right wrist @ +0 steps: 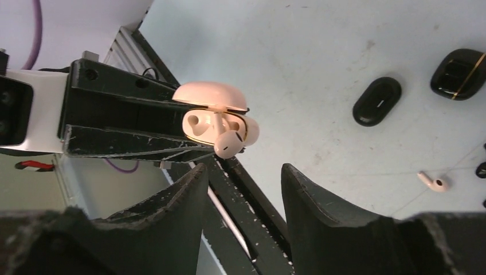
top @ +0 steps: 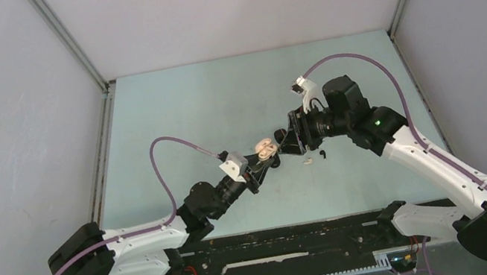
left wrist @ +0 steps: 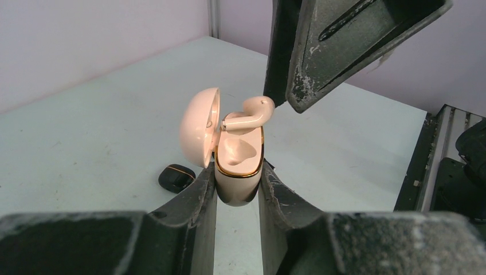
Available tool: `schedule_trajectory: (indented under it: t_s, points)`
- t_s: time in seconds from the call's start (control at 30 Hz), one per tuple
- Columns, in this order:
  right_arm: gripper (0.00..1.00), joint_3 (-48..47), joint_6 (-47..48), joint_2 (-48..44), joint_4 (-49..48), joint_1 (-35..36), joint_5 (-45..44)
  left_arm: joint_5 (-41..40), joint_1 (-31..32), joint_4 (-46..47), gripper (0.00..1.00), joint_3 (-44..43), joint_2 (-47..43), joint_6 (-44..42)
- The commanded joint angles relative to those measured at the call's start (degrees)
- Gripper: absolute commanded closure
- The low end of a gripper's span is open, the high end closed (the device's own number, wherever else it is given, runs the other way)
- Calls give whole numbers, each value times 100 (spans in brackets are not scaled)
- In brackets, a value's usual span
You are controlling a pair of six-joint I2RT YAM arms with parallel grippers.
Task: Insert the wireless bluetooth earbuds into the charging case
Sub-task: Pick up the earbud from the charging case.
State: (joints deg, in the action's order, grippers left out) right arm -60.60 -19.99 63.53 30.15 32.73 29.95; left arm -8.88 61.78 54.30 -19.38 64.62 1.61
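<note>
My left gripper (left wrist: 238, 179) is shut on a pale pink charging case (left wrist: 239, 166) with a gold rim and holds it upright above the table, lid (left wrist: 199, 126) open to the left. A pink earbud (left wrist: 249, 114) lies across the top of the open case, its stem toward the lid. The near socket is empty. My right gripper (right wrist: 243, 172) is open and empty, its fingertips (left wrist: 298, 86) just above and beside the earbud (right wrist: 229, 143). In the top view both grippers meet at the case (top: 266, 150) mid-table.
Two black pebble-shaped cases (right wrist: 376, 101) (right wrist: 458, 66) lie on the table; one also shows in the left wrist view (left wrist: 176, 177). A loose pale earbud (right wrist: 432, 182) lies near them, and small pieces (top: 309, 160) lie under the right gripper. The black base rail (top: 282, 244) runs along the near edge.
</note>
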Motion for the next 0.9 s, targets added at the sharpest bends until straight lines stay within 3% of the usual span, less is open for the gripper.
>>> schedule_trajectory:
  t_s: [0.0,0.87]
  points:
    - [49,-276,-438,0,-254,-31,299,-129,45,297,100,72,-20,-152]
    - [56,-264,-651,368,-642,161,217,-85,45,309,100,57,-37,-152]
